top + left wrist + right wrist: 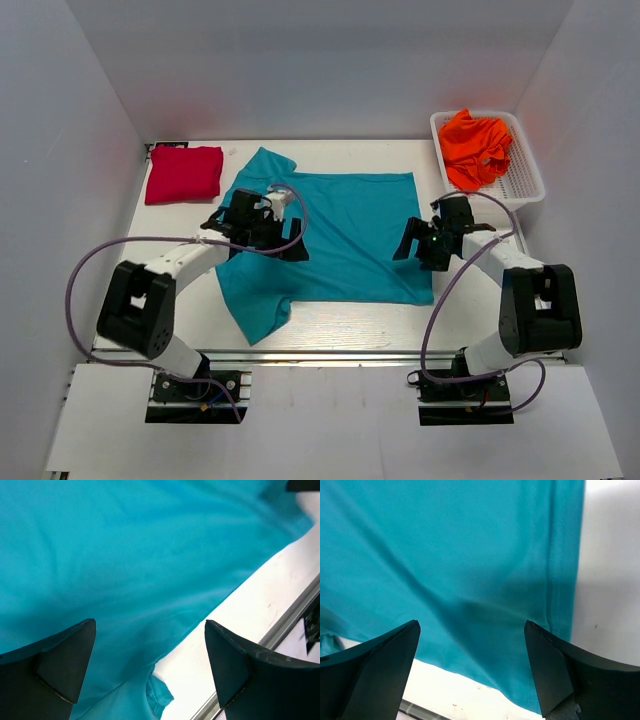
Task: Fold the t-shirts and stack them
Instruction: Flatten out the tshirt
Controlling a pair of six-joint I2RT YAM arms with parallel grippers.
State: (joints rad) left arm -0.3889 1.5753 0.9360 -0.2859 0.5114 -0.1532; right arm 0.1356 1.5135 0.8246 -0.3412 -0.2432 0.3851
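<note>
There are 3 t-shirts, 1 basket and 2 arms.

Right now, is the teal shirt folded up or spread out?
Spread out: the teal t-shirt lies flat across the table, both sleeves sticking out.

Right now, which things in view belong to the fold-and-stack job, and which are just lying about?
Belongs to the job:
teal t-shirt, spread flat
red t-shirt, folded, far left
orange t-shirt, crumpled
left tool and right tool, both open over the teal one

Just there:
white basket, holding the orange one
table
</note>
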